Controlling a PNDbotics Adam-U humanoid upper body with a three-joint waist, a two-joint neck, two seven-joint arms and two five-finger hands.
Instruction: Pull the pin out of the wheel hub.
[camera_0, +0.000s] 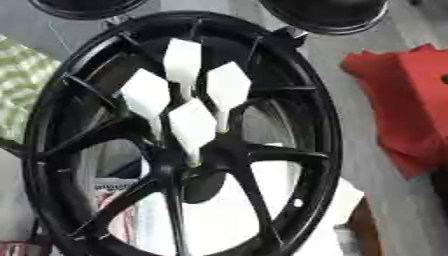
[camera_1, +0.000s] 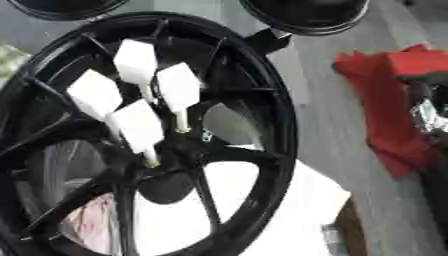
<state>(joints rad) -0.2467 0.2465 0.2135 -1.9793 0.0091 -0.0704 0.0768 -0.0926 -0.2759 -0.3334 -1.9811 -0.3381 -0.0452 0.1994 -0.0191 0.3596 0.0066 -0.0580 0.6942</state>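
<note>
A large black spoked wheel (camera_0: 325, 125) fills the view, standing tilted. Several white pins with thick cube-shaped heads stick out of its hub (camera_0: 179, 170), close together. The lowest pin (camera_0: 192, 125) has its thin shaft ending at the hub centre. The others, among them a top pin (camera_0: 182, 60) and a right pin (camera_0: 229, 85), fan out above it. Neither of my hands shows in either view. Nothing touches the pins.
Two black round objects (camera_0: 324, 15) (camera_0: 83, 6) sit above the wheel at the top edge. A red object (camera_0: 402, 100) lies to the right, with a dark, silvery shape (camera_1: 430, 117) over it at the right edge. White material (camera_0: 262, 200) shows behind the lower spokes.
</note>
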